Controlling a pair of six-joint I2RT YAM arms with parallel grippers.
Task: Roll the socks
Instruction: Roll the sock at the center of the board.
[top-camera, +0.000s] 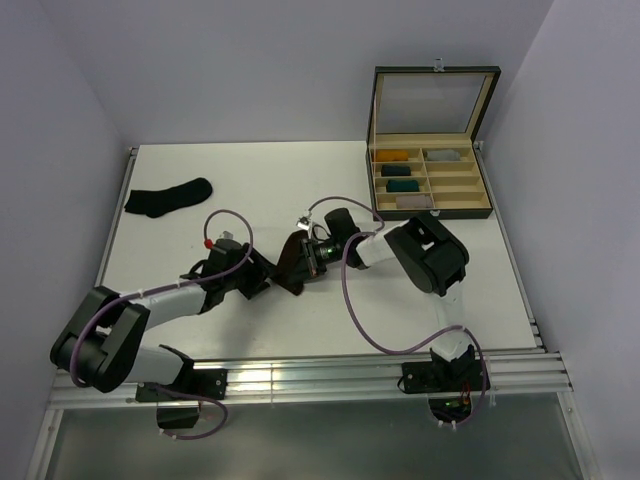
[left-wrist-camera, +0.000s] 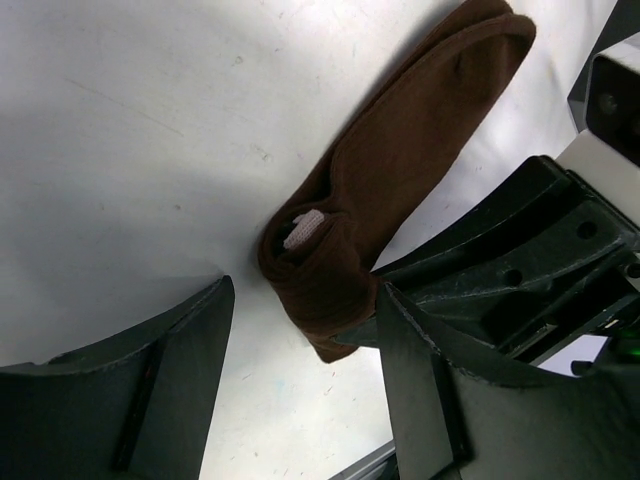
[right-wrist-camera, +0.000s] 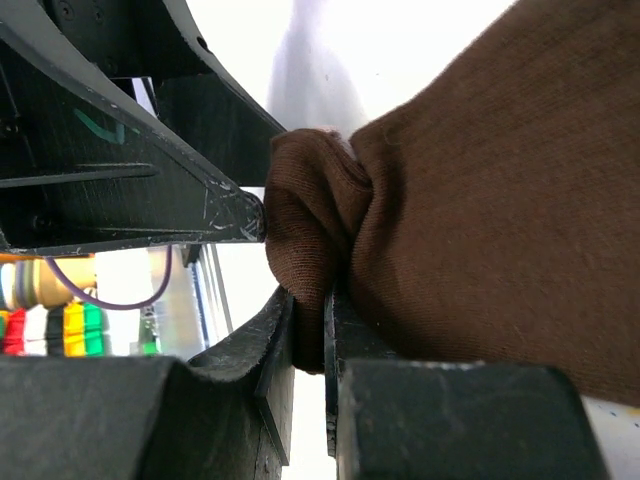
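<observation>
The dark brown sock (top-camera: 292, 263) lies mid-table between my two grippers, its near end folded into a partial roll (left-wrist-camera: 320, 275) with a pale stripe (left-wrist-camera: 303, 228) showing. My right gripper (right-wrist-camera: 310, 322) is shut on a fold of that rolled end, seen from above at the sock's right side (top-camera: 305, 257). My left gripper (left-wrist-camera: 305, 290) stands open around the roll's tip; the right finger (left-wrist-camera: 450, 400) is against the fabric and the left finger (left-wrist-camera: 150, 390) is apart from it. The plain black sock (top-camera: 168, 197) lies flat at the far left, away from both arms.
An open compartment box (top-camera: 432, 185) stands at the back right, holding mustard, teal and grey rolled bundles. Purple cables loop over the table beside both arms. A metal rail (top-camera: 300, 375) runs along the near edge.
</observation>
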